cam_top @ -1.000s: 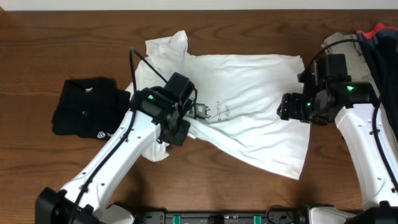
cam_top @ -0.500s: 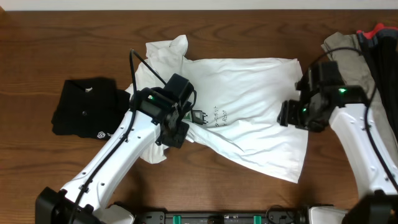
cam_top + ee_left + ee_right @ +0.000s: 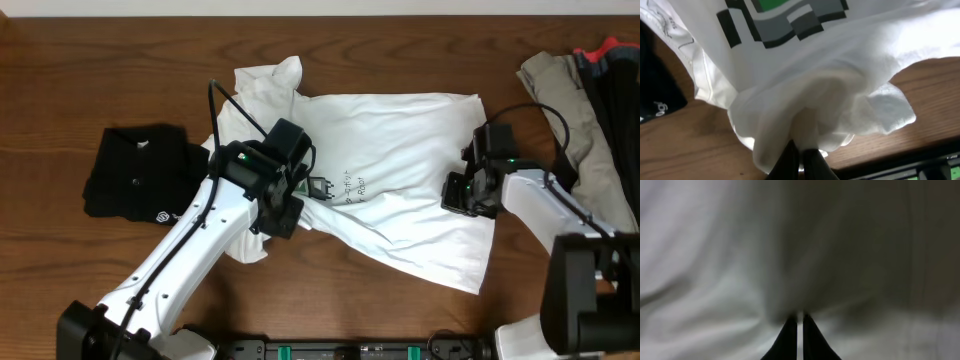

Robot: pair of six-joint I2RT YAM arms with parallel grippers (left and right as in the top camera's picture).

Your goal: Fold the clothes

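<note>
The white T-shirt (image 3: 400,150) lies spread on the table with its small print and lettering (image 3: 345,187) showing. My left gripper (image 3: 312,188) is shut on a bunched fold at its left side. In the left wrist view the dark fingers (image 3: 807,159) pinch the white cloth (image 3: 805,100) well above the wood, and the green print (image 3: 772,6) hangs above. My right gripper (image 3: 457,193) rests on the shirt's right edge. The right wrist view shows it (image 3: 800,319) shut on a small ridge of the white fabric (image 3: 740,280).
A folded black garment (image 3: 135,170) lies at the left on the wooden table (image 3: 330,300). At the far right is a pile of khaki (image 3: 555,75), red (image 3: 608,48) and black (image 3: 612,110) clothes. Both arms reach over the table's front half.
My right gripper came down and forward onto the shirt's right edge and shut on the fabric. The left gripper has held its fold in nearly the same place.
</note>
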